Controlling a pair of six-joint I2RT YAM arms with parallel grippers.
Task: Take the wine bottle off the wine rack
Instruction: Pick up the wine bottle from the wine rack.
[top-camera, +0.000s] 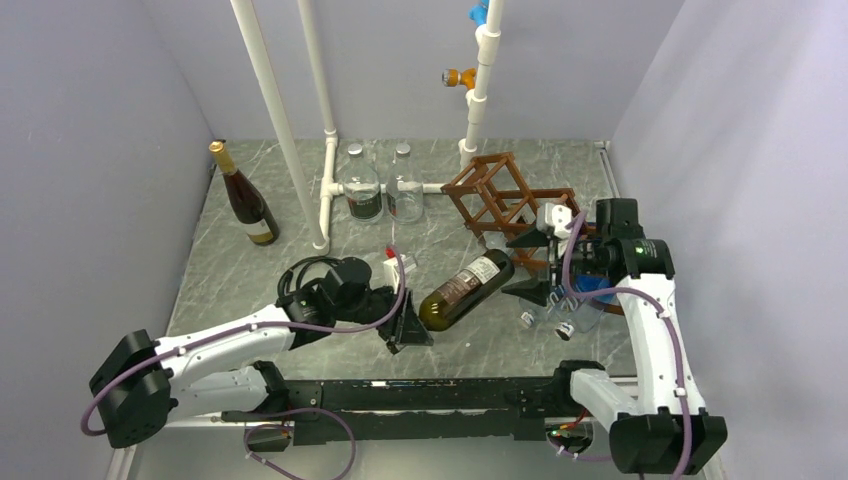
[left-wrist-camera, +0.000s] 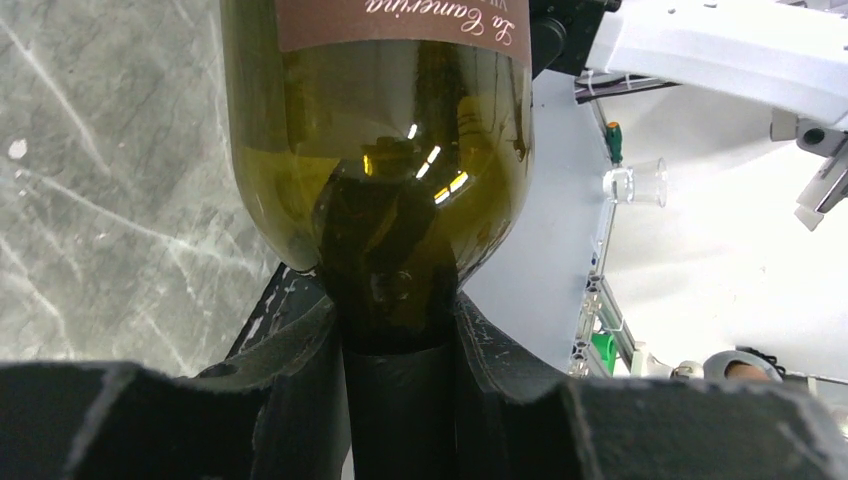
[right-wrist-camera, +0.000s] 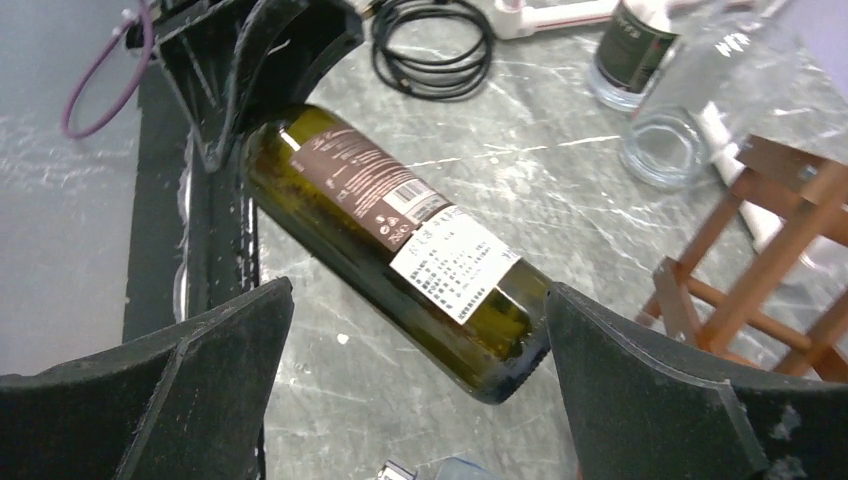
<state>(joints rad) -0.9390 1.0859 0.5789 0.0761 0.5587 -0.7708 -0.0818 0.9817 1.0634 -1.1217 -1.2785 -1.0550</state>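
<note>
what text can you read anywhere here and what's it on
"La Camerina", in script with the last letters uncertain: brown label on the wine bottle.
White back label: small print, too small to read.
Labels on the standing bottle and the clear bottles: too small to read.

wine bottle (left-wrist-camera: 380, 130) | brown label (left-wrist-camera: 400, 25): script "La Camerina" | white back label (right-wrist-camera: 455, 262): unreadable
</note>
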